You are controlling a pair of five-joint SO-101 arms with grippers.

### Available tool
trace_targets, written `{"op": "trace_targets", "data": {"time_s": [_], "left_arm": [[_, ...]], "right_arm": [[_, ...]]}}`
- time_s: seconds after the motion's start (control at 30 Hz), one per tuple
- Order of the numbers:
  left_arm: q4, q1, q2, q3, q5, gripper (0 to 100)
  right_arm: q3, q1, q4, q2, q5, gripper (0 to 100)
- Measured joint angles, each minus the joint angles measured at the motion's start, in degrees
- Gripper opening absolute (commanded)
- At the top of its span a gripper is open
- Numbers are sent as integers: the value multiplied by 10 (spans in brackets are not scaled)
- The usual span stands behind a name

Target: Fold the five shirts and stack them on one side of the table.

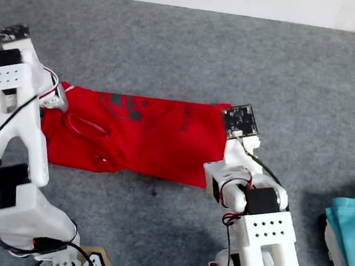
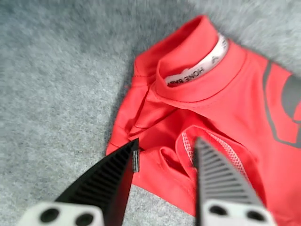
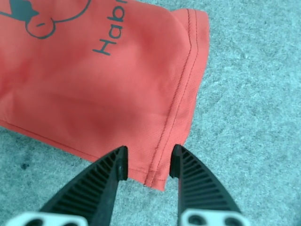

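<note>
- Closing on one layer alone looked the likeliest slip at the right gripper (image 3: 149, 150). Its jaws stood parted astride the hem corner (image 3: 157, 176) with nothing pinched. A shallow bite could have raised the top ply and left the lower one on the table (image 1: 249, 58).
- The left gripper (image 2: 167, 143) was likewise spread and empty, poised over bunched cloth beside the collar (image 2: 193, 70). A loose fold lay tucked between its fingers. Catching that fold instead of the shoulder edge would probably have skewed any fold made from that end.
- Unequal lifting at the two ends was a further hazard. The cloth looked thin and limp, and the grey table seemed napped enough to drag it into wrinkles.
- In the high view a teal garment (image 1: 352, 227) sat folded at the 4 o'clock edge, well apart from the arms. A wide swing of the right arm might have disturbed it.
- In the same view the red shirt (image 1: 145, 136) lay as a long band from 9 o'clock to just past the centre. It appeared already narrowed lengthwise.
- Its dark print faced up. The collar, with a white tape inside, was at the 9 o'clock end, and the double-stitched hem was at the 3 o'clock end.
- The hem end lay flat, while the collar end was puckered.
</note>
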Motion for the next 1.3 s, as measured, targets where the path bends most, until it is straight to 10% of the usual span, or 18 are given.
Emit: {"op": "trace_targets", "data": {"time_s": [1.3], "left_arm": [[-28,-145,-25,85,0,319]], "right_arm": [[-284,54,-149,624,-27,173]]}}
